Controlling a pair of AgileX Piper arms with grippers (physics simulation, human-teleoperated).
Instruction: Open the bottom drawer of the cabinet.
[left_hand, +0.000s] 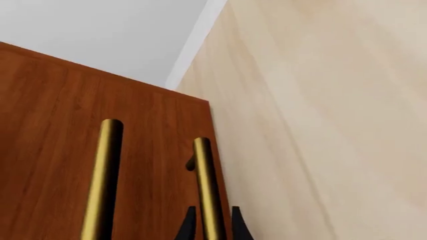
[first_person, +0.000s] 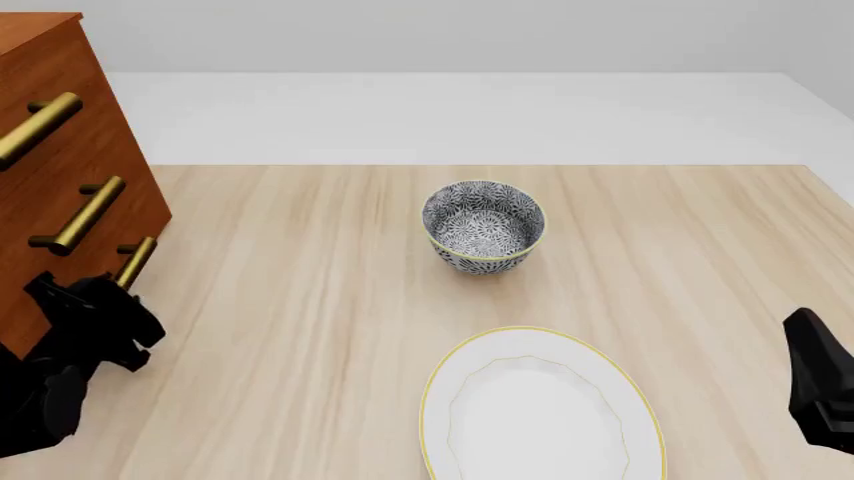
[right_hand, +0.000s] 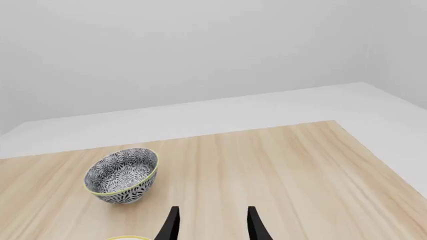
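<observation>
The cabinet (first_person: 67, 150) stands at the table's left edge, reddish-brown, with three brass bar handles down its front. The bottom drawer (first_person: 94, 300) is the lowest one, and its front looks level with the ones above. Its brass handle (left_hand: 208, 190) runs between the black fingers of my left gripper (left_hand: 212, 217), which is open around the bar at its near end (first_person: 124, 290). The middle drawer's handle (left_hand: 103, 180) lies beside it. My right gripper (right_hand: 212, 222) is open with nothing in it, low at the right of the table (first_person: 805, 335), far from the cabinet.
A black-and-white patterned bowl (first_person: 483, 225) sits mid-table, also seen in the right wrist view (right_hand: 122, 175). A white plate with a yellow rim (first_person: 430, 400) lies near the front edge. The light wooden table (first_person: 307, 330) stretches between the cabinet and the right arm.
</observation>
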